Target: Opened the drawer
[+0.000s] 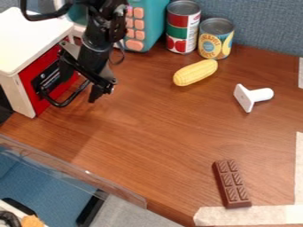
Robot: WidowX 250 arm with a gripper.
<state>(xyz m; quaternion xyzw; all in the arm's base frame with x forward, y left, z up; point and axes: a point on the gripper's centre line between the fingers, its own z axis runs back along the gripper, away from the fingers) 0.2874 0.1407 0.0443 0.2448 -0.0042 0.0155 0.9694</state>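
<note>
Beside the white cabinet's point(29, 35) front, the black gripper point(100, 88) hangs close to the red drawer point(28, 76), which looks shut in its frame; the gripper is spread. A shallow catch could slip off during the pull, while a sideways tug could jam the drawer or drag the whole cabinet across the table point(148, 128).

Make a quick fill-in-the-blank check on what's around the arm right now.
The black robot arm hangs beside the white-topped box, whose front is ____.
Behind the yellow corn cob stand ____ metal cans.
The segmented chocolate bar near the beige tape is ____.
To the cob's ____ in the image lies a white T-shaped object.

Red; two; brown; right.
</note>
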